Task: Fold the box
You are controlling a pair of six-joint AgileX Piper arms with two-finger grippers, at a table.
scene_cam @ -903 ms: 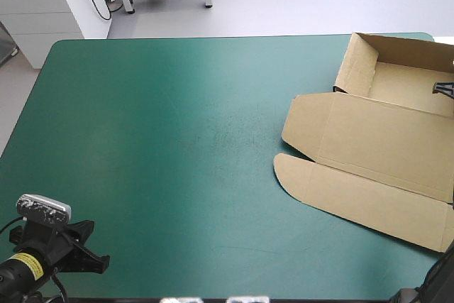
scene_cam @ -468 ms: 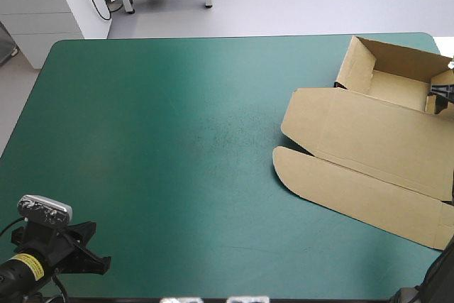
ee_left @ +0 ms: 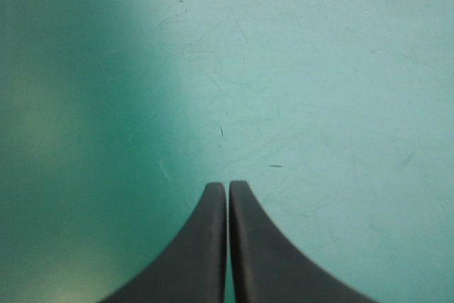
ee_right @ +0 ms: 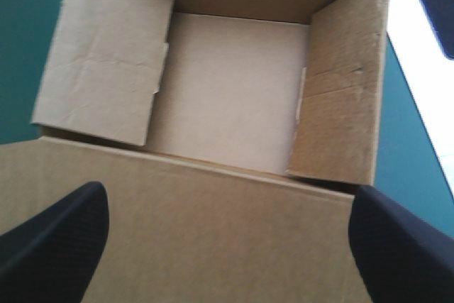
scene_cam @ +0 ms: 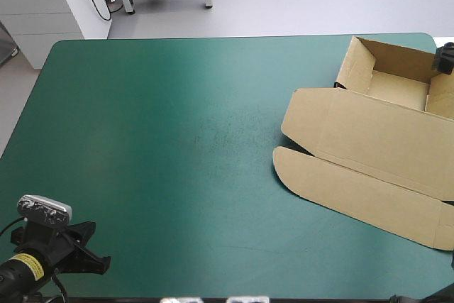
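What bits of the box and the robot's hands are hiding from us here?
- High view: the right side of the box runs off the picture's edge.
- Right wrist view: the front of the lid runs off the edge beneath the open right gripper.
- Left wrist view: the shut left gripper faces only teal-green cover; no box shows.

No text, number or sign could be read anywhere. A yellow label (scene_cam: 25,264) was seen on the left wrist (scene_cam: 42,246) in the high view, but its dark print was too small to be made out. Nothing legible was found on the box (scene_cam: 369,140) in either view that showed it.
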